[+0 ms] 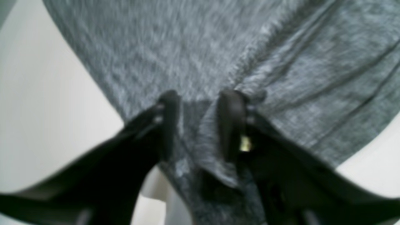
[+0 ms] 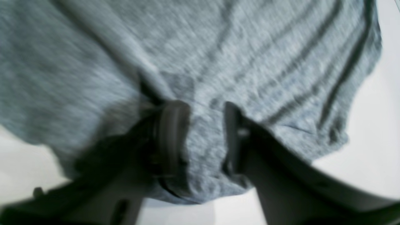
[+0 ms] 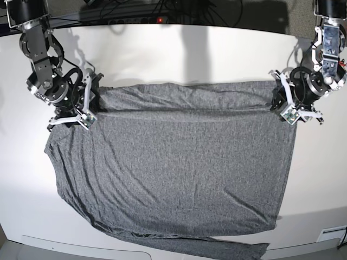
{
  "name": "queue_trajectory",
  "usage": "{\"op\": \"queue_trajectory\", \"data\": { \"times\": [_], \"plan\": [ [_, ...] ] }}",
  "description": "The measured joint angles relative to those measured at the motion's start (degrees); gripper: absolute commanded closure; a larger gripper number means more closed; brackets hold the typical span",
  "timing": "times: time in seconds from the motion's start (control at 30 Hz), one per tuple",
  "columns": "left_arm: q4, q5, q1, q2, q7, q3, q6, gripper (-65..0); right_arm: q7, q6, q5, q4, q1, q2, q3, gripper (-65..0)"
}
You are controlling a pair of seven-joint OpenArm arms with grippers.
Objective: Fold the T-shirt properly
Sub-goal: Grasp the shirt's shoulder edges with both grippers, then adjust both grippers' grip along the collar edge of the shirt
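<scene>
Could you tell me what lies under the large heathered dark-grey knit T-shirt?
Around the dark-grey knit T-shirt a white table shows on all sides, so it lies on that. Whatever sits beneath the cloth's middle is covered and cannot be seen.

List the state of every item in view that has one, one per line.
Heathered dark-grey knit T-shirt: spread on the white table, far edge folded over into a band, wrinkled, a sleeve trailing off the near edge.
Left gripper: jaws parted, a ridge of cloth between them, at the fold's corner.
Right gripper: jaws parted, cloth between them, at the fold's other corner.
White table: partly covered by the shirt.
</scene>
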Motion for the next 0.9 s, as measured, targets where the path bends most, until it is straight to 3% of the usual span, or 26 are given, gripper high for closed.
{"op": "queue_trajectory", "data": {
  "times": [0.07,0.23,0.37,0.53,0.6,0.7,0.77,0.9],
  "plan": [
    [0.0,-0.4,-0.1,-0.1,1.8,0.0,2.8,-25.6,0.0,-0.1,0.1,0.1,0.4,0.0,0.0,-27.5],
    [2.8,-2.2,0.1,-3.9,6.5,0.0,3.2,-25.4,-0.8,-1.6,0.2,4.1,1.1,0.7,0.0,-27.5],
    [9.5,-10.1,0.1,-7.0,12.5,0.0,3.1,-25.3,-5.4,-1.5,5.5,6.9,0.9,2.3,0.0,-27.5],
    [15.3,-12.2,0.4,-9.0,19.7,0.0,3.1,-25.3,-11.0,-1.6,6.3,9.7,0.7,4.3,0.0,-27.4],
    [17.4,-12.2,2.5,-10.2,19.4,0.0,2.0,-25.3,-12.0,-1.7,7.8,11.0,-0.5,5.6,0.0,-27.4],
    [20.2,-11.8,7.6,-12.1,19.0,0.1,-2.5,-25.3,-12.1,-1.1,7.5,12.8,-3.6,7.2,0.0,-27.4],
    [21.8,-10.0,11.1,-12.7,16.2,0.4,-2.8,-25.3,-12.5,0.3,7.3,13.3,-5.4,8.0,0.0,-27.4],
    [22.6,2.6,15.5,-13.4,6.7,3.1,-2.6,-25.3,-12.9,2.1,7.5,13.4,-7.6,7.8,0.0,-27.4]
  ]
}}
